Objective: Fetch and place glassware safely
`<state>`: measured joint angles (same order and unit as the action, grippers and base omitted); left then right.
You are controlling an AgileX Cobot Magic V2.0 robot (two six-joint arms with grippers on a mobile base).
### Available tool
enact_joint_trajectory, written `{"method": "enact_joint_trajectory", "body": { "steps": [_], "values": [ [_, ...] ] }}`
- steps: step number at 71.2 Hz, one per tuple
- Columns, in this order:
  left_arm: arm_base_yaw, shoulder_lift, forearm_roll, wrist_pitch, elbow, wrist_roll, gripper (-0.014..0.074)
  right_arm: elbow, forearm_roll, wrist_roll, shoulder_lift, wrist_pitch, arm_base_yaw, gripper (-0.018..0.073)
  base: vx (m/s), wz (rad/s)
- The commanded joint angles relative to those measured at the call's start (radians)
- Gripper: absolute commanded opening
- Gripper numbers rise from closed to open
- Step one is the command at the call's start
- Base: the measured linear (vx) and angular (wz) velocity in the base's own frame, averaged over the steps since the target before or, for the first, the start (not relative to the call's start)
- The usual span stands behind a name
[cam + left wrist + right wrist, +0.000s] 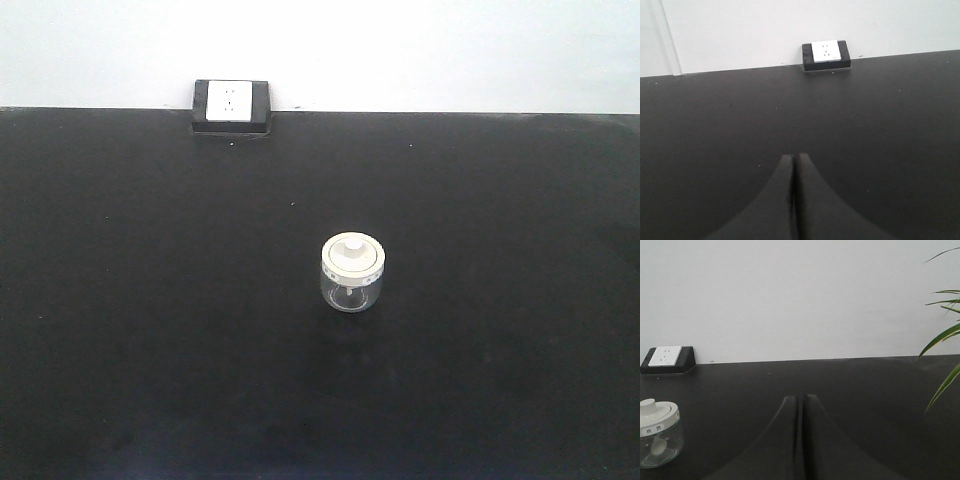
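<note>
The glassware, a squat clear jar (353, 274) with a cream-white knobbed lid, stands upright on the black table (150, 300) near its middle. In the right wrist view the same jar (657, 432) shows at the lower left edge, well left of my right gripper (800, 397), whose dark fingers are pressed together with nothing between them. My left gripper (794, 157) is likewise shut and empty above bare black tabletop; the jar is out of its view. Neither gripper appears in the front view.
A white wall socket in a black box (232, 106) sits at the table's far edge against the pale wall. Green plant leaves (945, 340) reach in at the right of the right wrist view.
</note>
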<state>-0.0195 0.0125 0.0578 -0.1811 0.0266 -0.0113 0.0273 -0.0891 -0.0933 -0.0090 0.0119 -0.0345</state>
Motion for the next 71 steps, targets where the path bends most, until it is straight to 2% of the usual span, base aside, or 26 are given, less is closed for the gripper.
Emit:
{"method": "enact_joint_trajectory", "body": {
  "steps": [1, 71],
  "values": [
    [-0.007, 0.011, -0.008, 0.071, 0.029, 0.006, -0.0007, 0.019, -0.001, 0.004, -0.013, 0.067, -0.008, -0.0003, 0.00, 0.00],
    [-0.007, 0.011, -0.008, 0.071, 0.029, 0.006, -0.0007, 0.019, -0.001, 0.004, -0.013, 0.067, -0.008, -0.0003, 0.00, 0.00]
  ]
}}
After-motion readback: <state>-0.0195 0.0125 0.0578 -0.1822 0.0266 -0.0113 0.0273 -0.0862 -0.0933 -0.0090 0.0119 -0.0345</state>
